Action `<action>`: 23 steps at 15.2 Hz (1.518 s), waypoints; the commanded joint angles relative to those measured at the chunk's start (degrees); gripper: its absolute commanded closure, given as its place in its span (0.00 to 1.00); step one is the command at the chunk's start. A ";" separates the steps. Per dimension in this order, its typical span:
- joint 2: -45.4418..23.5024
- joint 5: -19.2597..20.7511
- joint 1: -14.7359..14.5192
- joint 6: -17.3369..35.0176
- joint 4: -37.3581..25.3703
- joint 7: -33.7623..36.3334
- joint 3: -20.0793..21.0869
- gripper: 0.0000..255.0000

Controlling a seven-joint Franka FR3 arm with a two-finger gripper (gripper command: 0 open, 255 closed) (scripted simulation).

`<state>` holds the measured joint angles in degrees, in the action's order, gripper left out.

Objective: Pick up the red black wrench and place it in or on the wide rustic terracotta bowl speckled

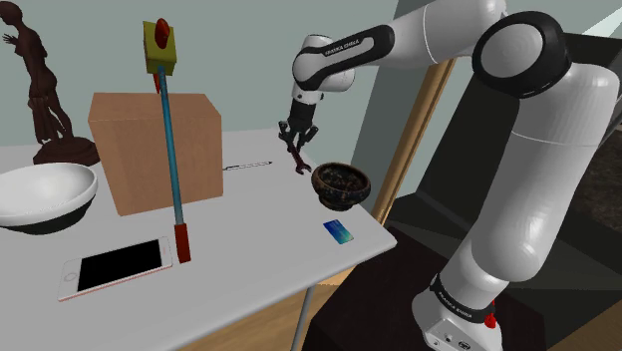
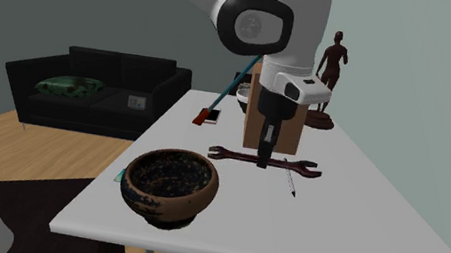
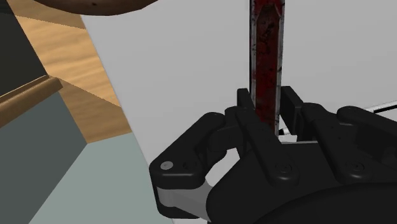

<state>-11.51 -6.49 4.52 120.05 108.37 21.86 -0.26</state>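
The red and black wrench (image 2: 233, 154) is clamped at mid-shaft between the two black fingers (image 3: 245, 107) of the gripper (image 2: 263, 151). The fingers are drawn in only as far as the shaft's width and are pressed against both of its sides. In the second exterior view the wrench is seen lying roughly level across the gripper, with an open-ended head at each end. It is held over the white table (image 1: 249, 234), close to the surface; whether it is touching the table cannot be told. The dark speckled brown bowl (image 2: 170, 184) is seen near the table's edge, apart from the wrench. A thin needle-like rod (image 2: 290, 182) is seen lying on the table beneath the wrench.
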 commanded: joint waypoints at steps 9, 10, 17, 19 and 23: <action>2.42 0.39 -0.01 -7.11 -4.70 0.84 -0.05 1.00; 2.59 0.43 -0.01 -7.83 -5.26 0.91 -0.06 1.00; 14.23 0.46 0.54 -6.48 7.84 -0.28 -0.58 1.00; 18.73 0.54 0.78 -6.06 12.80 -0.77 -0.83 1.00; 27.81 0.91 1.33 -6.11 21.91 -1.70 -1.41 1.00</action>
<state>13.86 -5.68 5.74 114.15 128.04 20.28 -1.57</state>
